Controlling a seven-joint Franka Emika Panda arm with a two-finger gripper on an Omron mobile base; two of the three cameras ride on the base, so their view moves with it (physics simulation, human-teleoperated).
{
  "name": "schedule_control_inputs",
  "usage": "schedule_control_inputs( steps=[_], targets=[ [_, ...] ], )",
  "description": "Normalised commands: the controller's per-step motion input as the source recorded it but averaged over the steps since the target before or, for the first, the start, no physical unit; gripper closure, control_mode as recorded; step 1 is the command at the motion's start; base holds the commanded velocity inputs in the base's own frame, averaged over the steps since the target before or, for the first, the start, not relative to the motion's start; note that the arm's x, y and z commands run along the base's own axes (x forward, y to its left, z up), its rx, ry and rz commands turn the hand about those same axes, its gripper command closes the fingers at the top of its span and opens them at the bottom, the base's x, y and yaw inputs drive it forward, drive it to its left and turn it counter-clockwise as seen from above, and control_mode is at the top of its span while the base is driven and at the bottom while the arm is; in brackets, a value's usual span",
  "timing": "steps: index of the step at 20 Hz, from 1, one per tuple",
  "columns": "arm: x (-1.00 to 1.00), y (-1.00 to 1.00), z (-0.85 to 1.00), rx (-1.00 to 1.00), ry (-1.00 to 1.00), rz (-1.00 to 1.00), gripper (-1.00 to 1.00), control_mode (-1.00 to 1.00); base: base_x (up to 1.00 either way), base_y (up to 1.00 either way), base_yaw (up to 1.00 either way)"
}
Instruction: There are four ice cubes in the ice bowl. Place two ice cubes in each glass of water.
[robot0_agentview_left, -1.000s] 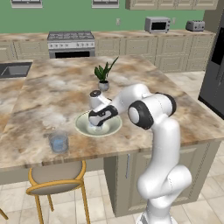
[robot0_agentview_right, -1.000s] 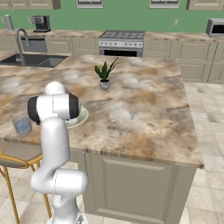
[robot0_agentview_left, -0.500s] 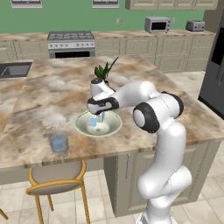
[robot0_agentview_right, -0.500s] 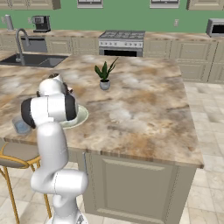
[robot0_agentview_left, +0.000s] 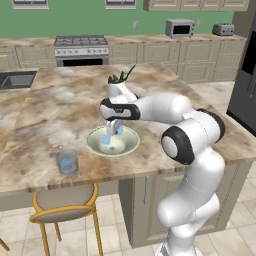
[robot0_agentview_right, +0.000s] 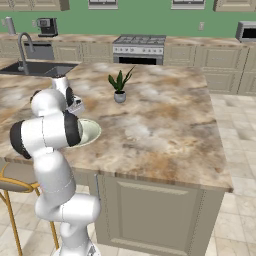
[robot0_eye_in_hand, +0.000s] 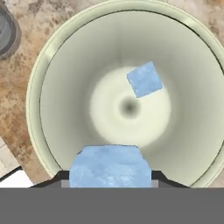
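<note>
My gripper (robot0_agentview_left: 115, 128) hangs just above the ice bowl (robot0_agentview_left: 93, 146), shut on one light-blue ice cube (robot0_eye_in_hand: 109, 165). That cube sits between the two dark finger tips in the hand view, low over the cream bowl (robot0_eye_in_hand: 57, 109). Another ice cube (robot0_eye_in_hand: 145, 79) lies near the bowl's middle, also visible as the cube (robot0_agentview_left: 106, 140) under the hand. One glass of water (robot0_agentview_left: 66, 162) stands on the counter to the front left of the bowl, apart from it. The arm covers most of the bowl (robot0_agentview_right: 91, 132) in the right base view.
A potted plant (robot0_agentview_right: 119, 86) stands behind the bowl, partly hidden by the arm (robot0_agentview_left: 165, 107) in the left base view. A dark round rim (robot0_eye_in_hand: 6, 30) lies just outside the bowl. A gold-legged stool (robot0_agentview_left: 62, 205) stands below the counter's front edge. A sink (robot0_agentview_right: 37, 67) is far left.
The hand has risen out of the bowl with the ice cube held between its fingers, and the forearm has swung up and back. The glass and bowl have stayed put.
</note>
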Motion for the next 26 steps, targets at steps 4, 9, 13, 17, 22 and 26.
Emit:
schedule_control_inputs(
  steps=[4,9,13,17,22,26],
  targets=[
    [-0.61,-0.02,0.03,0.12,-0.01,-0.37,1.00,-1.00,0.00,0.00,0.00],
    [-0.16,0.00,0.01,0.02,-0.01,-0.26,1.00,-1.00,0.00,0.00,0.00],
    [0.00,0.00,0.00,0.00,0.00,-0.05,1.00,-1.00,0.00,0.00,0.00],
    [0.00,0.00,0.00,0.00,0.00,0.00,1.00,-1.00,0.00,0.00,0.00],
    [0.00,0.00,0.00,0.00,0.00,0.00,1.00,-1.00,0.00,0.00,0.00],
    [0.00,0.00,0.00,0.00,0.00,0.00,1.00,-1.00,0.00,0.00,0.00]
  ],
)
